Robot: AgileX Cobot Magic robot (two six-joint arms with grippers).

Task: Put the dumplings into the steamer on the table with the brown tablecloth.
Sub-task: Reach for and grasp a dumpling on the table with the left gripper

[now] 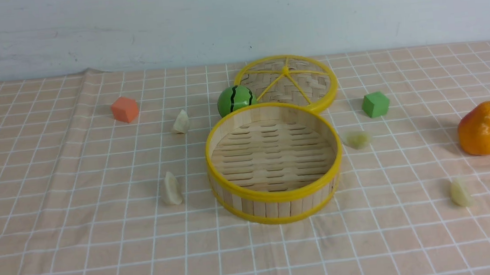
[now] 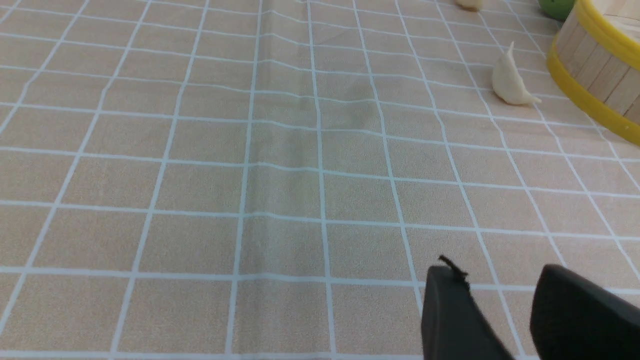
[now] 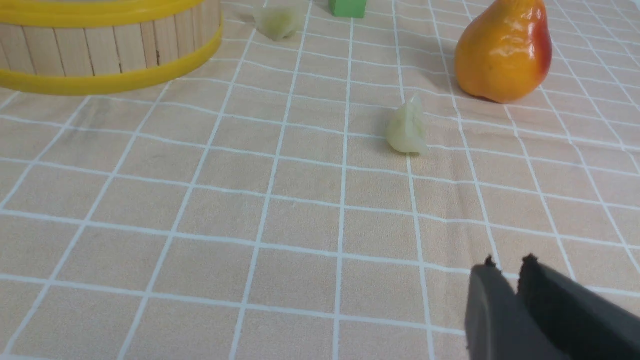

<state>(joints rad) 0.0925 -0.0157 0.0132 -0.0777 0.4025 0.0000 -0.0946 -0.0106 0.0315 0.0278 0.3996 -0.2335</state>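
Steamer [image 1: 277,199] open on top, nothing above its rim. Lid [image 1: 287,83] and watermelon ball [image 1: 235,99] crowd its back edge. Tablecloth [image 1: 82,258] bare across the whole front.

Near white dumpling [image 1: 171,189] is just beside the steamer wall, free from the left. Far white dumpling [image 1: 180,122] has gaps to the orange cube [image 1: 125,109] and the ball.

Inner green dumpling [image 1: 358,139] is close to the steamer wall, with the green cube [image 1: 375,104] behind it. Outer green dumpling [image 1: 460,192] is free all round, and the pear [image 1: 484,129] stands apart behind it.
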